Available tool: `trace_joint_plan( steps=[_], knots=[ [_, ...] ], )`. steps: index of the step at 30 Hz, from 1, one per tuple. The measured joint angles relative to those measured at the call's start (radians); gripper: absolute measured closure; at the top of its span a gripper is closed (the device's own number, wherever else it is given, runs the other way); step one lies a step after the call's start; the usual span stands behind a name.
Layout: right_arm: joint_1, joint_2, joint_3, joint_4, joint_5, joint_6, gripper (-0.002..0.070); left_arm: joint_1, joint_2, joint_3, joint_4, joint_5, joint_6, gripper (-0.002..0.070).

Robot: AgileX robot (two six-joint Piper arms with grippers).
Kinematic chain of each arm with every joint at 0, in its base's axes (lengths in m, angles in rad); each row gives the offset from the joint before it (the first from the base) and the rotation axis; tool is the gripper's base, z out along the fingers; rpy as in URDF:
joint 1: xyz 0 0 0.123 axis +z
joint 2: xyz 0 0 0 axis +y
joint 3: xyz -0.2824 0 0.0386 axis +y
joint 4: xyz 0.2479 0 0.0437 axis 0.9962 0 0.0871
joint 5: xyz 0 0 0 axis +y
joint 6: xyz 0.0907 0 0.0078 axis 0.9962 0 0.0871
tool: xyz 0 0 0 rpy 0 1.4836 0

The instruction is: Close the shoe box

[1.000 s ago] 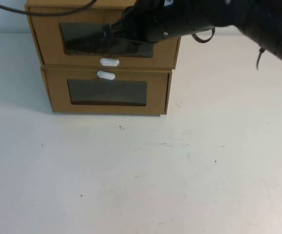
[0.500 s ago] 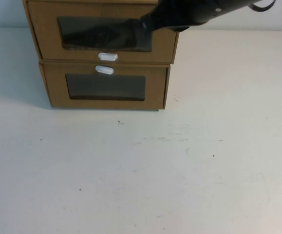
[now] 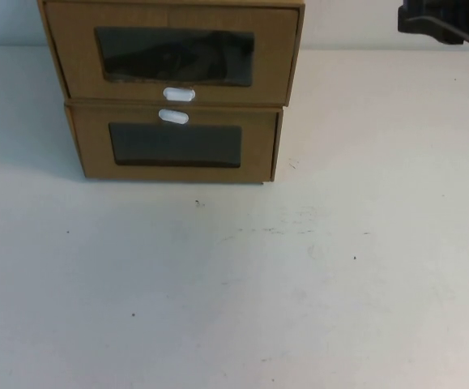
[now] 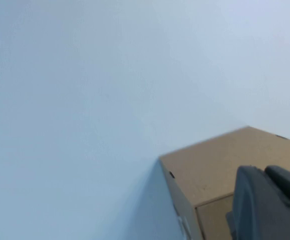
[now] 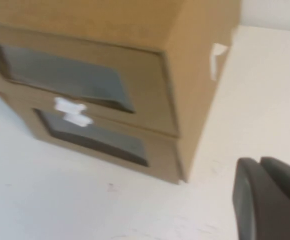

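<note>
The shoe box (image 3: 275,69) is the upper of two stacked brown boxes at the back left, with a white oval tab (image 3: 179,94) below its window. Its drawer front sits flush with its shell. It also shows in the right wrist view (image 5: 84,50) and the left wrist view (image 4: 220,160). My right gripper (image 5: 259,162) is shut and empty, off to the right of the boxes and touching nothing. Only a dark part of the right arm (image 3: 445,23) shows at the high view's top right. My left gripper (image 4: 262,172) is shut and empty, high up off the boxes' front left.
The twin brown box (image 3: 92,150) lies under the shoe box, its white tab (image 3: 174,117) above its window; it also shows in the right wrist view (image 5: 160,152). The white table (image 3: 242,284) stretches in front and to the right. A pale wall stands behind.
My right arm has pulled away from the shoe box's front, going right and back to the top right corner. The boxes stayed still.
</note>
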State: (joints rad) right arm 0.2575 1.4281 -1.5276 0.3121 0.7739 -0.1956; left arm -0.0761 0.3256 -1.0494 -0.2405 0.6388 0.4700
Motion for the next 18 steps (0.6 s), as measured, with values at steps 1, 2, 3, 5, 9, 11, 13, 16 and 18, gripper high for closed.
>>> trace_joint_plan(
  steps=[1,2,3,5,9,11,13,16,18],
  knots=[
    [-0.002,-0.026,0.050,0.045,-0.027,-0.029,0.0689,0.000,-0.072,0.060,0.007,-0.032,-0.002,0.0680],
    [-0.002,-0.056,0.094,0.083,-0.057,-0.054,0.0689,0.000,-0.156,0.129,0.025,-0.057,-0.015,0.0680],
    [-0.002,-0.084,0.130,0.110,-0.085,-0.074,0.0689,0.000,-0.231,0.189,0.046,-0.078,-0.046,0.0680],
    [-0.002,-0.165,0.225,0.133,-0.157,-0.093,0.0689,0.000,-0.322,0.272,0.097,-0.098,-0.126,0.0680],
    [-0.003,-0.342,0.398,0.133,-0.281,-0.101,0.0689,-0.008,-0.351,0.348,0.137,-0.015,-0.217,0.0680],
    [-0.004,-0.435,0.491,0.135,-0.341,-0.103,0.0689,-0.010,-0.339,0.373,0.116,-0.019,-0.196,0.0680],
    [-0.004,-0.511,0.575,0.145,-0.387,-0.103,0.0689,-0.010,-0.330,0.400,0.068,-0.084,-0.164,0.0680],
    [-0.004,-0.620,0.683,0.157,-0.464,-0.096,0.0689,-0.010,-0.318,0.463,-0.030,-0.210,-0.129,0.0680],
    [-0.004,-0.688,0.754,0.160,-0.532,-0.093,0.0689,-0.010,-0.311,0.526,-0.092,-0.278,-0.097,0.0680]
  ],
)
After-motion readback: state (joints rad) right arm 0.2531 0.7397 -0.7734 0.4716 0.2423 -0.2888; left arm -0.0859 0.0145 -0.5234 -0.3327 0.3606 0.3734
